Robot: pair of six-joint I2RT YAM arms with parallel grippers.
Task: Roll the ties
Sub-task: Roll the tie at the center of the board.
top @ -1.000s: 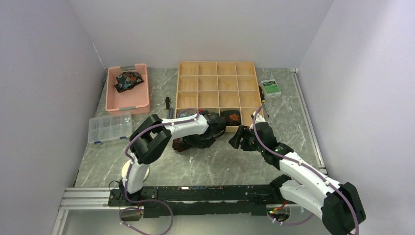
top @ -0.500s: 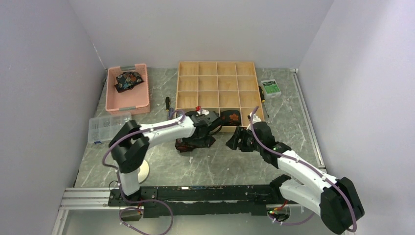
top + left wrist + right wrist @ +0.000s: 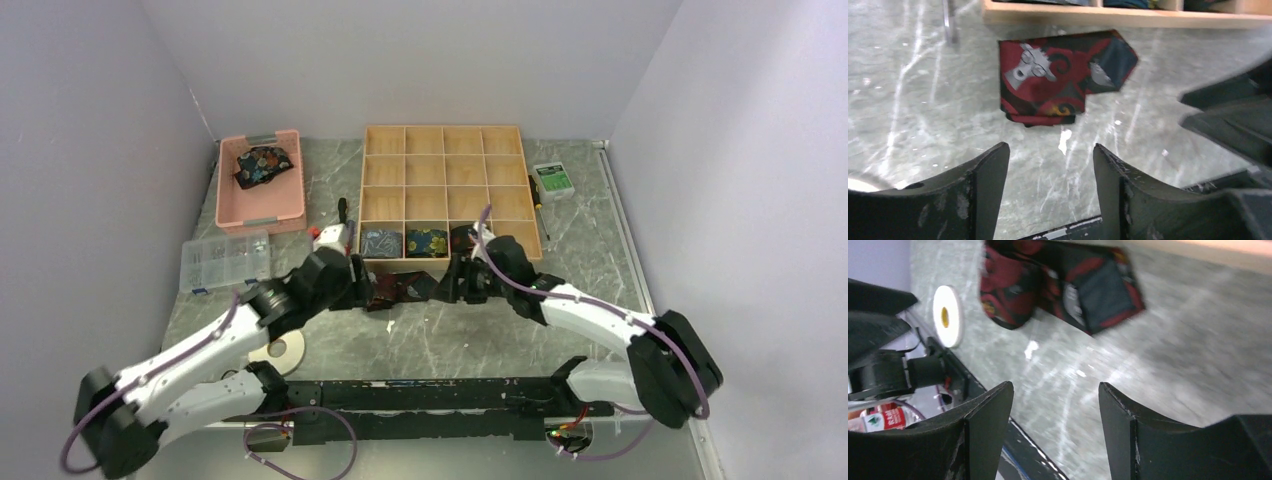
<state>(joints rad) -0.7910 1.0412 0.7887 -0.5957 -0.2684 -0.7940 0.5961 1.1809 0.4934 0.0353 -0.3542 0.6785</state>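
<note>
A dark red and black patterned tie lies partly folded on the table just in front of the wooden tray. It shows in the left wrist view and the right wrist view. My left gripper is open and empty just left of it, with the tie ahead of the fingers. My right gripper is open and empty just right of it. Rolled ties sit in the tray's front row. Another tie lies in the pink bin.
A clear parts box stands at the left. A white tape roll lies near the left arm's base. A black-handled tool lies left of the tray. A green box and a screwdriver lie to its right.
The left arm has pulled back to the left, off the tie, uncovering the tray's front row. The right gripper has moved left, up to the tie.
</note>
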